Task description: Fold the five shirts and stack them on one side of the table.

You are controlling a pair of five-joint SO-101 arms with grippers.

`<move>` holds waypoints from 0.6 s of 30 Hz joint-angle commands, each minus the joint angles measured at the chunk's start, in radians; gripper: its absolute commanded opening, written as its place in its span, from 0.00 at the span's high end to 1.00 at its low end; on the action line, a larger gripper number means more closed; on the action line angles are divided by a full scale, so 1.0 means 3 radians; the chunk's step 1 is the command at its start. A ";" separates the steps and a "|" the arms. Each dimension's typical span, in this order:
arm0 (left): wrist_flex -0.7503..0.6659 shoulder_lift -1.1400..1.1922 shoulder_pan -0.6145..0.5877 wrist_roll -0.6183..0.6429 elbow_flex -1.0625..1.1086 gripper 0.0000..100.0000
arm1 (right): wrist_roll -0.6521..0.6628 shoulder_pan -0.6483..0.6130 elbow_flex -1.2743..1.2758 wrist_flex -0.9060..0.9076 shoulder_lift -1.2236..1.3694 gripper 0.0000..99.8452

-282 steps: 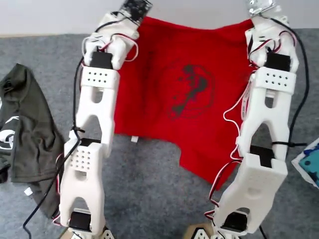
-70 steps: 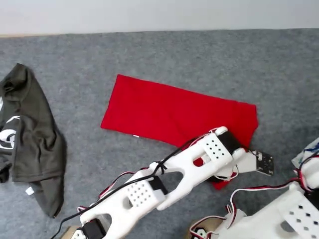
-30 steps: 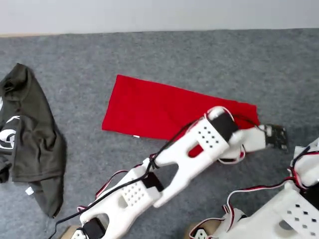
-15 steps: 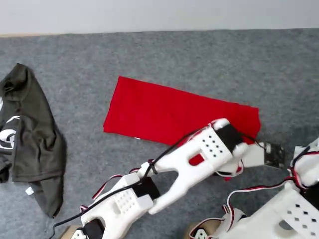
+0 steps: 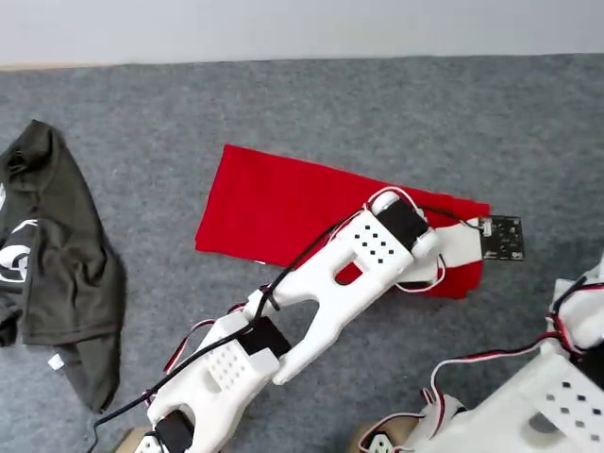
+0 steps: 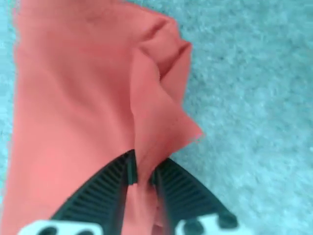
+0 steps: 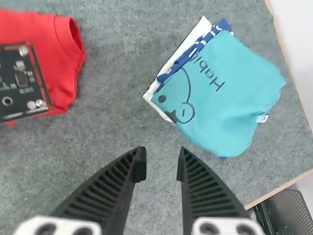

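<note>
Red shirt [image 5: 274,203], folded to a long band, has its corner clamped in left pincer [image 6: 144,164]; right pincer [image 7: 161,156] gapes.

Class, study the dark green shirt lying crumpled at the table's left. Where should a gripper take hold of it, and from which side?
On the dark green shirt, probably the near corner, from above on the arms' side: there the cloth tapers to a thin flap, away from the bunched folds.
</note>
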 commanded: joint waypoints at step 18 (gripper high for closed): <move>-0.0066 0.0762 -0.0327 0.0077 -0.1281 0.85 | -0.0005 -0.0023 -0.0010 0.0120 -0.0054 0.89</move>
